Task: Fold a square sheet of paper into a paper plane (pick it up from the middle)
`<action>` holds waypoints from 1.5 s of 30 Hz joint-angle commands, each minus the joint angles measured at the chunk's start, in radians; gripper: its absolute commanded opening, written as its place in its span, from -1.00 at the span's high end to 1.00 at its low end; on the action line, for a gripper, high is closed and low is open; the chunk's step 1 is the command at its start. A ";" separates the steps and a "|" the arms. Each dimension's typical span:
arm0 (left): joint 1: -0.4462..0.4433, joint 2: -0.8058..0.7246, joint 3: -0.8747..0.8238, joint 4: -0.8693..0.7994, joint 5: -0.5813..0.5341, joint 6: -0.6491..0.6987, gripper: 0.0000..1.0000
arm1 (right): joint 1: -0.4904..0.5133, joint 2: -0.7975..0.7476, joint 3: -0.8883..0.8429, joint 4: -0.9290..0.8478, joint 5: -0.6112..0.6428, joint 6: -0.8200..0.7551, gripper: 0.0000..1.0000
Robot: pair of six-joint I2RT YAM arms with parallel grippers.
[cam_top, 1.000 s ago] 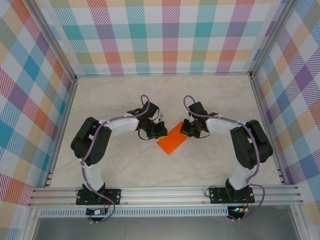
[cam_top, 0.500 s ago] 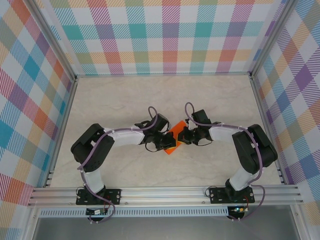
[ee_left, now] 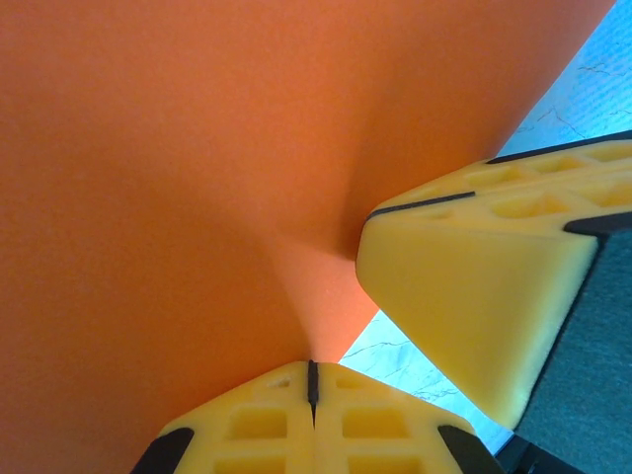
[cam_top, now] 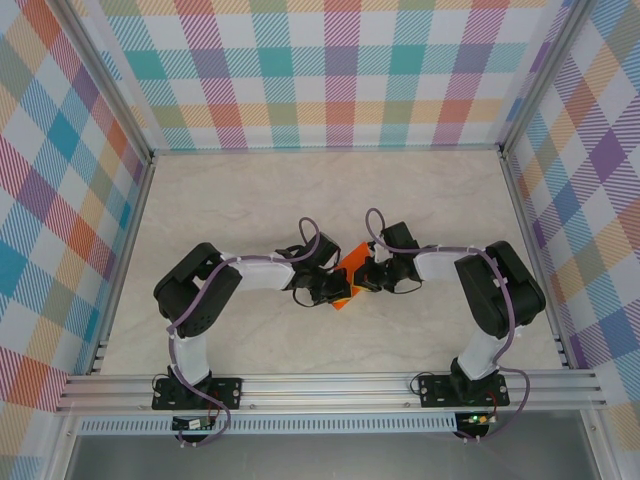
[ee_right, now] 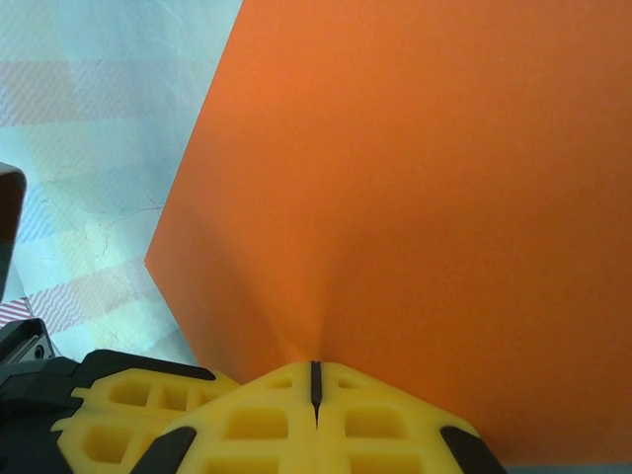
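Note:
The square sheet of paper (cam_top: 349,268) is bright orange and lies under both grippers at the table's centre, little of it showing from above. My left gripper (cam_top: 338,290) is shut at its near-right edge. In the left wrist view the jaws (ee_left: 312,373) meet on the paper (ee_left: 178,178), which puckers upward from the pinch, and the right gripper's yellow finger (ee_left: 474,296) sits close by. My right gripper (cam_top: 366,277) is shut on the paper right beside the left one. In the right wrist view its jaws (ee_right: 315,375) clamp the paper (ee_right: 415,178), creased at the pinch.
The marble-look tabletop (cam_top: 300,190) stretches behind and to both sides of the arms. Plaid walls (cam_top: 340,70) enclose the back and sides. An aluminium rail (cam_top: 330,388) carries the arm bases along the near edge.
Both grippers have come together at the centre. The paper, lying flat and wide a second ago, still lies spread out, partly hidden under them.

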 commanded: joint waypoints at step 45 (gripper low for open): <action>0.032 -0.019 0.008 -0.295 -0.102 0.247 1.00 | -0.301 -0.135 -0.054 0.065 0.231 0.048 1.00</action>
